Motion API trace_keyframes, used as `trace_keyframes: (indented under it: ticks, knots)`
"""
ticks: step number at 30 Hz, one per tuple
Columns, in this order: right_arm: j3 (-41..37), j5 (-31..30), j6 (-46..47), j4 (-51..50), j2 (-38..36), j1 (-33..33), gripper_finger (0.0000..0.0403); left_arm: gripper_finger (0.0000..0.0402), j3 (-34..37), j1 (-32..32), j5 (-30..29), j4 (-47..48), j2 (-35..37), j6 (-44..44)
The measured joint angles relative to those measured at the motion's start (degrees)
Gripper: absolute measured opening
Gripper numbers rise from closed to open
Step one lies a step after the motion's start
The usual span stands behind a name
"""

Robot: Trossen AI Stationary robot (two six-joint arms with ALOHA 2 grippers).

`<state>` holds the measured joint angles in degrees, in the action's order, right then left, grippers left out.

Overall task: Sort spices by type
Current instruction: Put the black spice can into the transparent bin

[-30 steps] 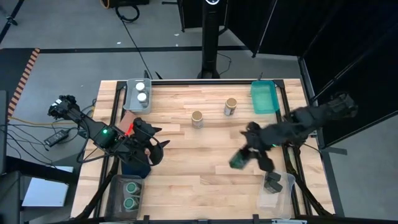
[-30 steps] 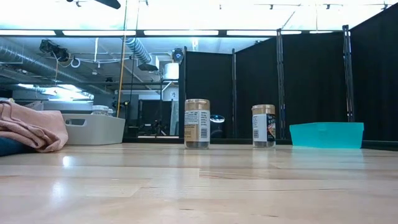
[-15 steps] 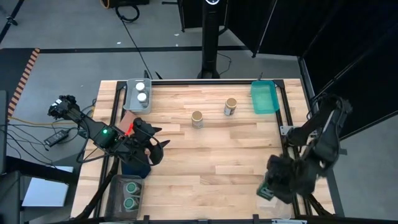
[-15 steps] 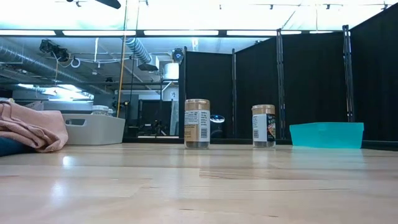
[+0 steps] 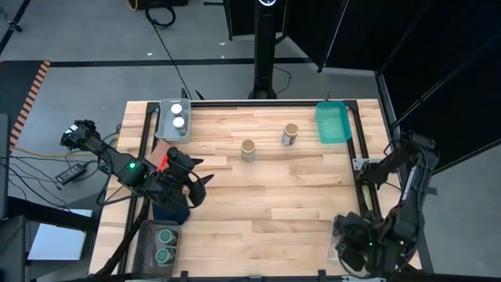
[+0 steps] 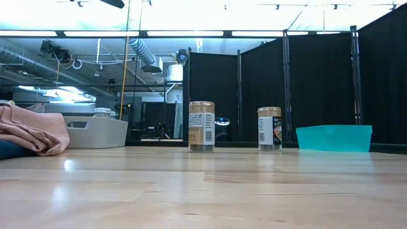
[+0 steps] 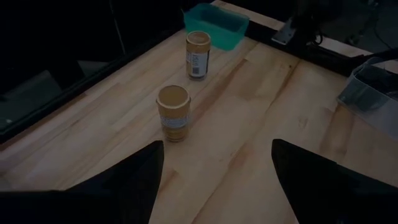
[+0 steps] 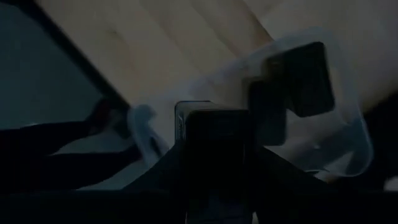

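Observation:
My right gripper point(image 5: 354, 239) hangs at the table's near right corner over a clear bin point(image 5: 338, 225). It is shut on a small black tin point(image 8: 214, 134). Two more black tins point(image 8: 297, 78) lie in that bin. Two tan-lidded jars point(image 5: 249, 149) point(image 5: 290, 134) stand upright on their bases in the middle of the far half of the table. My left gripper point(image 5: 200, 188) waits open at the left side, facing the nearer jar point(image 7: 173, 112). White-lidded jars point(image 5: 178, 116) stand in a grey bin at the far left. Green-lidded jars point(image 5: 164, 244) stand in a bin at the near left. My right gripper pinches the black tin between its two fingers point(image 8: 165, 171), one on each of two opposite sides point(image 8: 186, 134). The fingers come from above and point down. The tin is lifted clear and hangs over the clear bin, above the tins that lie in it.
A teal tray point(image 5: 333, 122) sits at the far right. A pink cloth point(image 6: 32, 130) on a navy one lies at the left edge under my left arm. Bare wood spreads across the table's middle and near half.
My right gripper has swung from the table's middle right toward the near right corner, sinking and rolling about its own axis. It has stayed shut on the tin and carried it over the clear bin. The jars have not moved.

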<state>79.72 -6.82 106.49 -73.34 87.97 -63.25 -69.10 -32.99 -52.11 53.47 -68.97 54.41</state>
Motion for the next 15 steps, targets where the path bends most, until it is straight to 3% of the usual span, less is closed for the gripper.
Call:
trace_keyframes:
  ticks: [15]
  knots:
    - [-0.11,3.47,-1.13,-4.44,5.78,-0.12,0.0135,0.0302,0.00,-0.02,-1.24,0.01,0.00,0.09]
